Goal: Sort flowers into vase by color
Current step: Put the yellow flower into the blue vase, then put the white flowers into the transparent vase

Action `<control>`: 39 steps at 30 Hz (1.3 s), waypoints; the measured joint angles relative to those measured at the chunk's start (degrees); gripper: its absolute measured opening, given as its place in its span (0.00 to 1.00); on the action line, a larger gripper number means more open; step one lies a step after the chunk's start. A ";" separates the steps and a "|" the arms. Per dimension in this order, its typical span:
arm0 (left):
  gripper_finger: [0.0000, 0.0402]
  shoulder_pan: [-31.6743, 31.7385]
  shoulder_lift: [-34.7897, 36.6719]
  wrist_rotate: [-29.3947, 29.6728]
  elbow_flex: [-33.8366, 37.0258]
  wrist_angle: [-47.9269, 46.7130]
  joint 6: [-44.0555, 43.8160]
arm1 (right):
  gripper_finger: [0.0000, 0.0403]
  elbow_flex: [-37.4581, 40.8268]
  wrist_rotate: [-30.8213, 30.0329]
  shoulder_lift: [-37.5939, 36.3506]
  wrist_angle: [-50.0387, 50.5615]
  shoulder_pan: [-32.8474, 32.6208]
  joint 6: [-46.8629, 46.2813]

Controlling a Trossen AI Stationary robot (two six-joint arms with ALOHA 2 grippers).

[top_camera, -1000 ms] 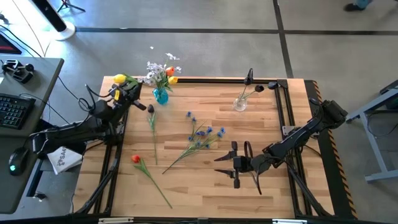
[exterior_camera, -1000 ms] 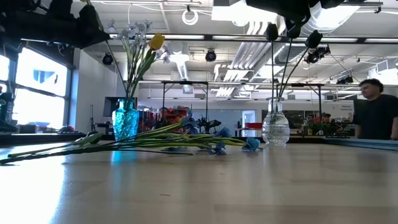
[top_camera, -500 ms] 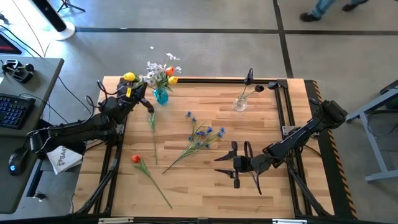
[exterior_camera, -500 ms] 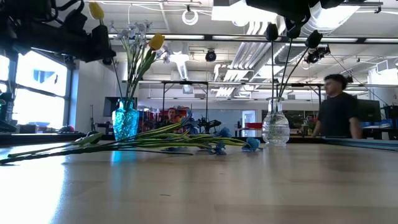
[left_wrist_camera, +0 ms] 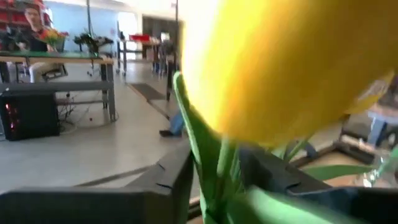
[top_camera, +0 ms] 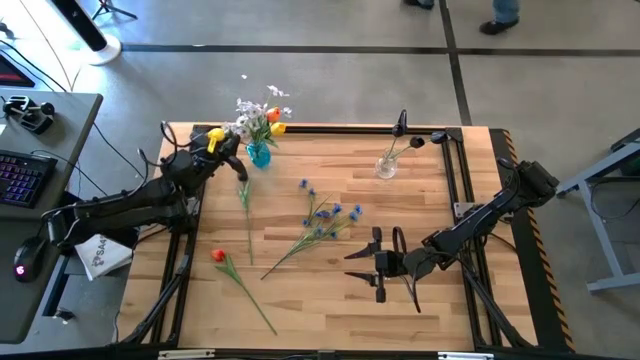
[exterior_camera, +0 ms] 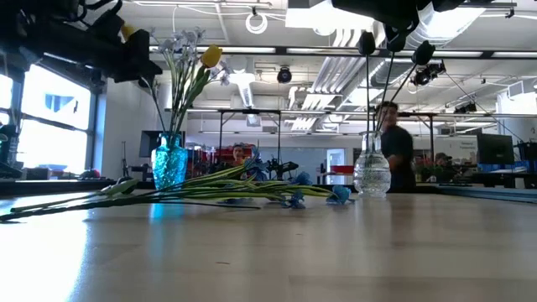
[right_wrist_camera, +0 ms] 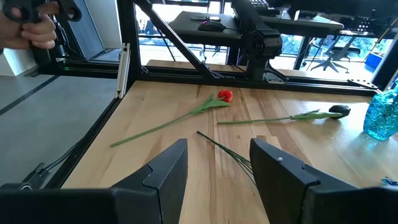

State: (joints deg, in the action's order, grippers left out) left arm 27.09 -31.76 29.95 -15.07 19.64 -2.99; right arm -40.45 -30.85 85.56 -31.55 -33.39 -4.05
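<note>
My left gripper (top_camera: 213,142) hovers over the table's far left corner, just left of the blue vase (top_camera: 258,154), opening around a yellow tulip (left_wrist_camera: 280,62). The vase holds white sprays, an orange head and a yellow head (exterior_camera: 211,56). My right gripper (top_camera: 372,262) waits open at mid-right, fingers pointing left (right_wrist_camera: 217,162). Flat on the wood lie a dark-headed stem (top_camera: 246,207), a red tulip (top_camera: 218,256) and a bunch of blue clusters (top_camera: 325,216). A clear vase (top_camera: 385,167) at the far edge holds dark flowers. My left gripper loosens around the yellow tulip's green stem (left_wrist_camera: 222,165) just below the head, between its two fingers (left_wrist_camera: 171,183). The flower is lifted clear of the table, and its head (exterior_camera: 127,32) shows above the gripper in the low view.
A black frame rail (top_camera: 455,170) runs along the table's right side and far edge. A desk with keyboard (top_camera: 25,175) stands left of the table. A person (exterior_camera: 394,155) walks in the room behind, and a hand (right_wrist_camera: 31,25) shows beyond the table's left end.
My left gripper has carried the yellow tulip toward the table's right, closer to the blue vase, and then dipped a little. The flowers on the table and my right arm have kept still.
</note>
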 joint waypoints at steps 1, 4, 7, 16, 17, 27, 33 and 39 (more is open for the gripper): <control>0.30 0.00 -0.25 -0.16 -1.80 -3.14 0.01 | 0.42 0.00 0.00 0.00 0.00 0.00 -0.02; 0.35 0.00 -1.78 -0.68 -7.03 -12.07 0.01 | 0.42 0.00 0.00 0.00 0.02 0.00 0.00; 0.38 0.00 -3.48 -1.42 -12.42 -20.32 0.01 | 0.42 0.00 -0.01 0.00 0.02 0.00 0.00; 0.46 0.00 -10.87 -2.88 -25.56 -38.23 -1.43 | 0.42 0.02 -0.01 0.00 0.21 0.00 -0.01; 0.46 0.01 -11.80 -2.87 -26.98 -40.23 -1.44 | 0.42 0.00 0.00 0.00 0.25 0.00 -0.02; 0.57 0.00 -19.39 -2.85 -37.60 -60.44 -2.82 | 0.42 0.00 0.00 0.00 1.45 0.00 -1.07; 0.62 0.00 -21.01 -2.38 -37.96 -67.47 -1.71 | 0.42 0.01 0.00 0.00 1.86 0.00 -1.49; 0.63 0.00 -20.88 0.54 -37.96 -73.43 1.17 | 0.42 0.00 0.00 0.00 1.99 0.00 -1.51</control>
State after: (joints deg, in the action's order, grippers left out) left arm 27.09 -52.64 30.49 -53.04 -53.79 -1.82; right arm -40.45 -30.85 85.56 -29.56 -33.39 -5.56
